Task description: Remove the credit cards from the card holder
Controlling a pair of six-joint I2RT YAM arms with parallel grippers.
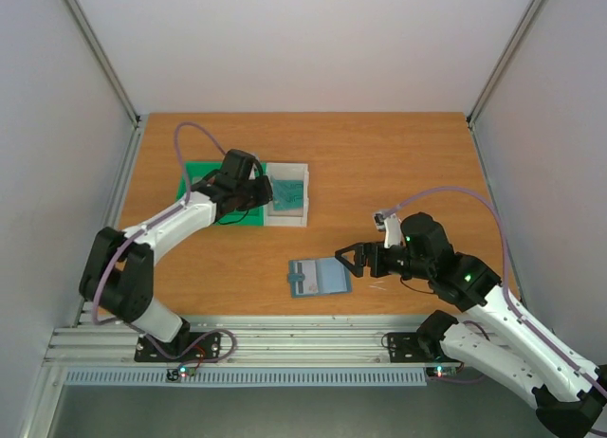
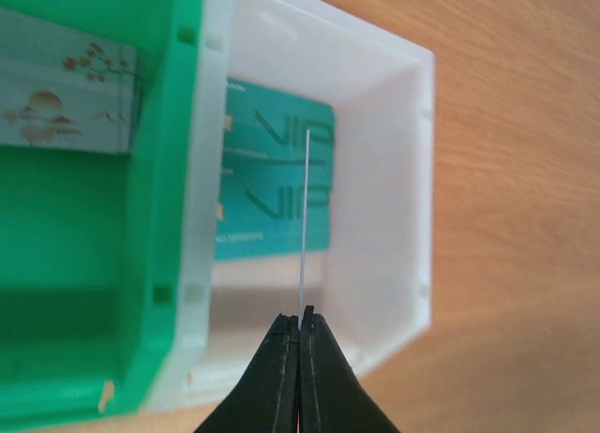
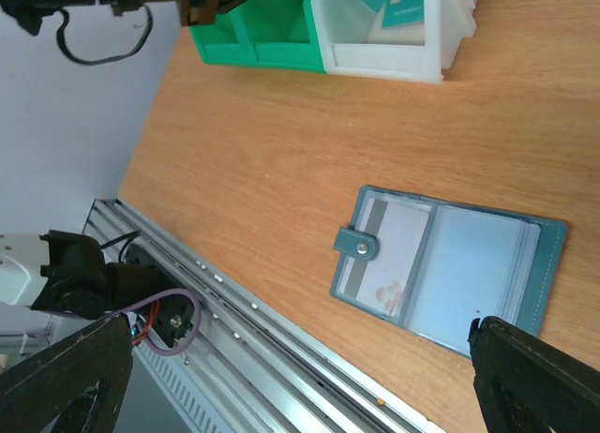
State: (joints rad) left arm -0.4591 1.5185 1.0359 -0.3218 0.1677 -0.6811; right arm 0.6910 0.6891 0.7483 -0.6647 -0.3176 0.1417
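The blue-grey card holder (image 1: pixel 320 277) lies open on the table near the front. In the right wrist view it (image 3: pixel 469 264) shows a pale card with a red mark (image 3: pixel 386 255) in its left slot. My right gripper (image 1: pixel 347 259) is open and empty, just right of the holder, its fingers (image 3: pixel 530 377) wide apart. My left gripper (image 2: pixel 300 322) is shut on a thin credit card (image 2: pixel 306 227), seen edge-on, above the white tray (image 2: pixel 394 217). A teal card (image 2: pixel 272 185) lies in that tray. A pale card (image 2: pixel 66 100) lies in the green tray (image 2: pixel 173 171).
The green tray (image 1: pixel 201 184) and white tray (image 1: pixel 292 199) stand side by side at the back left. A metal rail (image 1: pixel 285 341) runs along the table's near edge. White walls enclose the table on three sides.
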